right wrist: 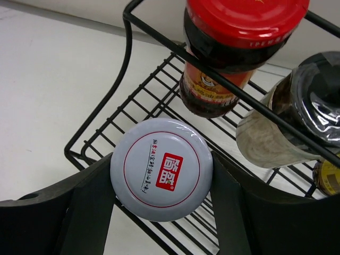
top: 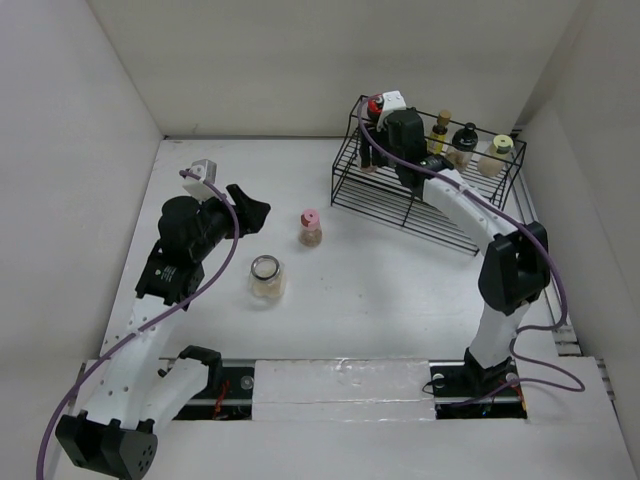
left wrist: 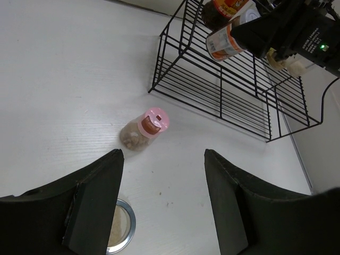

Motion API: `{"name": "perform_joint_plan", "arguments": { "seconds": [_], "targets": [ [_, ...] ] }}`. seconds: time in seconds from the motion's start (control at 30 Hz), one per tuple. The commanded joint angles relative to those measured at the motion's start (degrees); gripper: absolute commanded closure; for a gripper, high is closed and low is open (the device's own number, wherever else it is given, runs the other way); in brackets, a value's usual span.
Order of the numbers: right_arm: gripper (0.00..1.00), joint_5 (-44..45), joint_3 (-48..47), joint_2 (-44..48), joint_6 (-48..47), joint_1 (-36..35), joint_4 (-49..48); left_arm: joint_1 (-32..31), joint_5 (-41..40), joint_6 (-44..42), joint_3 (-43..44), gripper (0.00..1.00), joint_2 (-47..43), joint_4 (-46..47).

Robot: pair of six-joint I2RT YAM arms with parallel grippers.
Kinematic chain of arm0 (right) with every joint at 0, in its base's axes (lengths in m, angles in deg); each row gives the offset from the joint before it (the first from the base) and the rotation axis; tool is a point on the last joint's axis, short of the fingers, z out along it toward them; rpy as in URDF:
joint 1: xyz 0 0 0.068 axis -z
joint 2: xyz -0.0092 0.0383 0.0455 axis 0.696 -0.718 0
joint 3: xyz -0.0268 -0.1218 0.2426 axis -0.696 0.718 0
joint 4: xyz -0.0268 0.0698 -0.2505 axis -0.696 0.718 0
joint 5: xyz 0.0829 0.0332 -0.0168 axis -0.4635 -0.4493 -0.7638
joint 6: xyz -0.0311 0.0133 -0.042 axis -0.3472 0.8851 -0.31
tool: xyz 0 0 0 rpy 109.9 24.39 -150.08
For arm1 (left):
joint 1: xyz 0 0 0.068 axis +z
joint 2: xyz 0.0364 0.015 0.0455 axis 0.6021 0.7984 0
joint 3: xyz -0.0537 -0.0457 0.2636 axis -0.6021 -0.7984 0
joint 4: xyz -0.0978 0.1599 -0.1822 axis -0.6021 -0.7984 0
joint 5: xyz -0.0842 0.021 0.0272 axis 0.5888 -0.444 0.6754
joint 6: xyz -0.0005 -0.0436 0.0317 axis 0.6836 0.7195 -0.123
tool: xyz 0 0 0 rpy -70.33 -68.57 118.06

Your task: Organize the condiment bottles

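Note:
My right gripper (right wrist: 162,178) is shut on a white-lidded jar (right wrist: 162,169) with red print, held inside the left end of the black wire rack (top: 345,185). Beside it in the rack stand a red-capped jar (right wrist: 239,48) and a black-capped jar (right wrist: 305,111). In the top view an amber bottle (top: 440,128), a black-capped bottle (top: 464,140) and a yellow-green-capped jar (top: 497,152) stand along the rack's right part. My left gripper (left wrist: 162,159) is open and empty above the table. A pink-capped bottle (left wrist: 144,129) stands just beyond it, and a silver-lidded jar (left wrist: 121,227) is under its left finger.
White walls close in the table (top: 390,290) at the back and on both sides. The rack stands at the back right, against the right wall. The pink-capped bottle (top: 310,226) and silver-lidded jar (top: 265,276) stand at mid-table, left of the rack.

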Motion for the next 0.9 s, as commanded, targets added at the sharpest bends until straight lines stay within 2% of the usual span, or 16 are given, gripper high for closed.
{"name": "perform_joint_plan", "arguments": {
  "seconds": [0.0,0.23,0.4,0.47,0.87],
  "targets": [
    [0.4,1.9,-5.2,1.5,-1.4,-0.6,-7.2,0.3,0.8,-0.2,0.8,0.42,-0.3,2.7],
    [0.32,3.8,-4.2,-0.2,-1.9,-1.6,-6.1,0.3,0.8,-0.2,0.8,0.42,-1.4,2.1],
    [0.17,4.8,-4.2,0.8,-2.4,-2.2,-6.1,0.3,0.8,-0.2,0.8,0.41,-1.4,2.1],
    [0.15,5.4,-4.8,0.8,-2.9,-2.8,-5.5,0.3,0.8,-0.2,0.8,0.41,-1.4,2.1],
    [0.11,5.4,-4.3,10.1,-5.1,-5.2,-5.5,0.3,0.1,-0.2,1.3,0.41,-1.4,2.1]
  ]
}}
